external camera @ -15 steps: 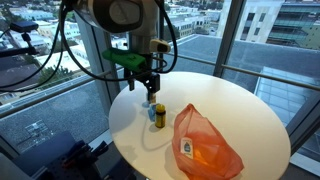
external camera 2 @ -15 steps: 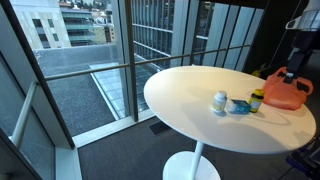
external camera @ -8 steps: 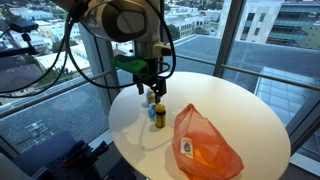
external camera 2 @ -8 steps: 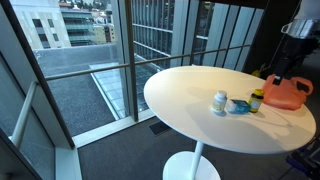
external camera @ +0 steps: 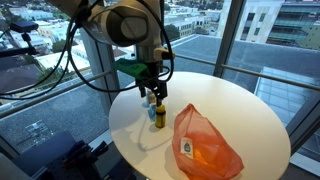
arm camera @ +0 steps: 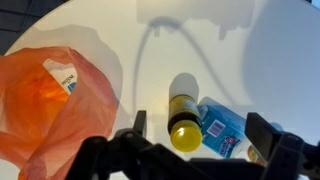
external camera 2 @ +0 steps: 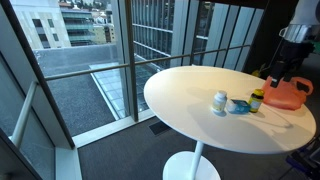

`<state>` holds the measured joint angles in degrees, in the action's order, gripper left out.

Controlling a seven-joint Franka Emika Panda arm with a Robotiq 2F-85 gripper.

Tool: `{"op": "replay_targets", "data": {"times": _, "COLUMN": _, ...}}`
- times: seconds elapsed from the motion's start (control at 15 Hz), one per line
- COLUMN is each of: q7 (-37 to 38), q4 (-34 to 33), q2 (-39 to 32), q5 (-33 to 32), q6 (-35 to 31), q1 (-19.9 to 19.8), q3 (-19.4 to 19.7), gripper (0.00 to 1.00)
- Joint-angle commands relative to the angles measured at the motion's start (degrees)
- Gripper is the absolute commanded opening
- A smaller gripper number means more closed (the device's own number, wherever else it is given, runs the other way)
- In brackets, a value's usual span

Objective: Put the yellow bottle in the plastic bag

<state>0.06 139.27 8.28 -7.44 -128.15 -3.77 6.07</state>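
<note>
As we hover above the surface (arm camera: 235, 50), our jaws gape wide and empty, the yellow bottle (arm camera: 184, 118) between them, nearer the plastic bag (arm camera: 50, 100).

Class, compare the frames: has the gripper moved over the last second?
Yes. In an exterior view the gripper has come down slightly, closer to the yellow bottle, which stays put on the white table.

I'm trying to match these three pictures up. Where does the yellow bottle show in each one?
In an exterior view: the yellow bottle stands left of centre, just below the gripper.
In an exterior view: far right, on the table.
Wrist view: low centre, seen from above.
Shared landmark: the orange plastic bag, close beside the bottle in all three.
</note>
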Motion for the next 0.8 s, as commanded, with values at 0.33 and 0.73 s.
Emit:
{"op": "replay_targets", "data": {"times": 0.33, "q7": -0.73, "q4": -0.37, "q2": -0.97, "q5": 2.98, "q6": -2.75, "q1": -0.57, "q3": -0.05, "gripper": 1.0}}
{"op": "replay_targets", "data": {"times": 0.73, "q7": 1.01, "q4": -0.92, "q2": -3.84, "q5": 2.15, "q6": -7.34, "q1": -0.57, "q3": -0.56, "gripper": 1.0}}
